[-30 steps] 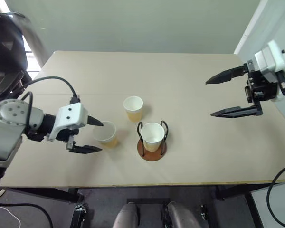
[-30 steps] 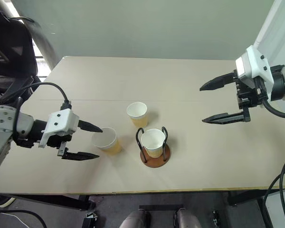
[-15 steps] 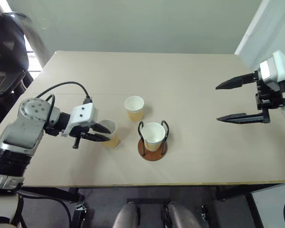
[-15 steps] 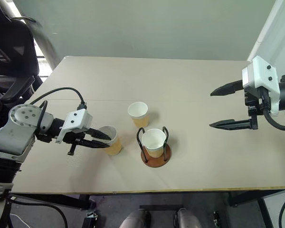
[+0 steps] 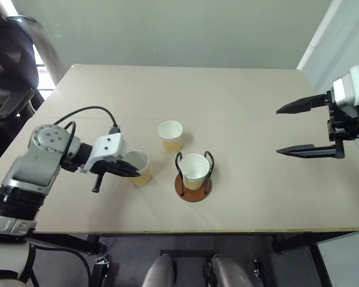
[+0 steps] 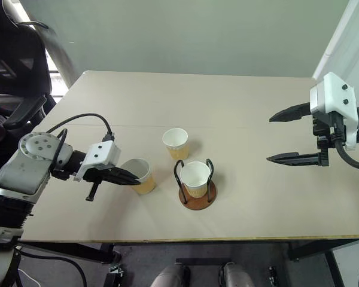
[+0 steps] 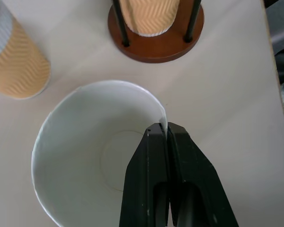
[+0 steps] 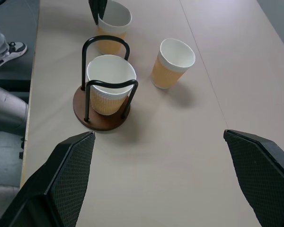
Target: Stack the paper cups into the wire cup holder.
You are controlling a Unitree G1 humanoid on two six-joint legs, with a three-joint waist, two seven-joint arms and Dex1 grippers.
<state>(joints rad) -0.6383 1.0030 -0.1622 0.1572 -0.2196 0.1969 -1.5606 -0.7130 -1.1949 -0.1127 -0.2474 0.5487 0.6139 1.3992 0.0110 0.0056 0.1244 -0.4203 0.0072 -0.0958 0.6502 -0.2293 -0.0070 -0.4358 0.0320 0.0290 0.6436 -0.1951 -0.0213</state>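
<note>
Three paper cups stand on the tan table (image 5: 245,89). One sits inside the wire cup holder (image 5: 192,190), between its black loops. A second paper cup (image 5: 170,135) stands free just behind the holder. The third paper cup (image 5: 140,170) is to the holder's left, and my left gripper (image 5: 133,172) is shut on its near rim. In the left wrist view the black fingers (image 7: 154,156) pinch the white wall of that cup (image 7: 80,137), one inside and one outside. My right gripper (image 5: 277,131) hangs open over the table's right side, far from the cups, with nothing in it.
A black chair (image 5: 9,54) stands off the table's left rear corner. A black cable (image 5: 87,110) loops over my left forearm. The table's front edge (image 5: 185,232) runs close below the holder. A pale wall panel (image 5: 341,42) rises at the right.
My left gripper moved in on the left cup and closed from wide open onto its rim. The right gripper stayed open, drawing a little to the right and turning slightly.
</note>
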